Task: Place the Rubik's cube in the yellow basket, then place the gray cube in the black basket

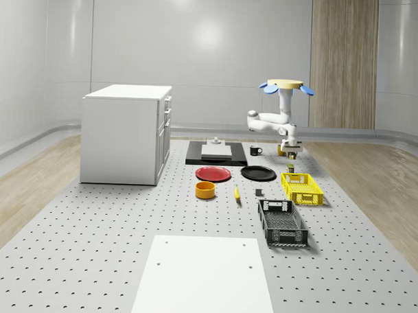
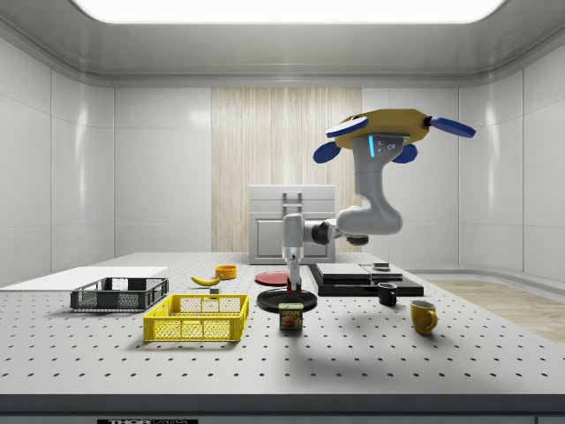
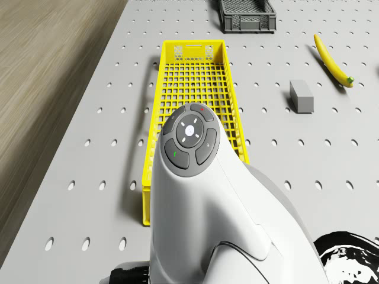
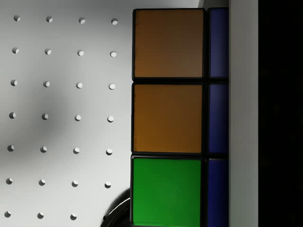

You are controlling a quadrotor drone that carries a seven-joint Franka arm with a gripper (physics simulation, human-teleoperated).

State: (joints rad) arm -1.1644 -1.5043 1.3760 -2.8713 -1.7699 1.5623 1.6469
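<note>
**Drone holds the color cube up past the yellow basket**

The drone (image 1: 289,86) hovers in the air over the far right part of the table (image 1: 88,262), as the whole-scene view shows it. Its white arm (image 2: 371,208) hangs straight down from the drone's body. Then it bends at the elbow and runs flat toward the side view's left. At the end, the wrist turns and points straight down at the table.

The jaws are clenched on the Rubik's cube (image 4: 168,118). In the wrist view the cube sits right up close, with orange, green and blue squares, and the table lies below it. So the cube is up in the air, not on the table.

The jaws hang just past the far end of the yellow basket (image 1: 302,188), near a small can (image 2: 291,316).

The gray cube (image 3: 301,96) lies on the table between the yellow basket and a banana (image 3: 333,62). The black basket (image 1: 282,222) sits nearer, just beyond the yellow basket's near end.
</note>
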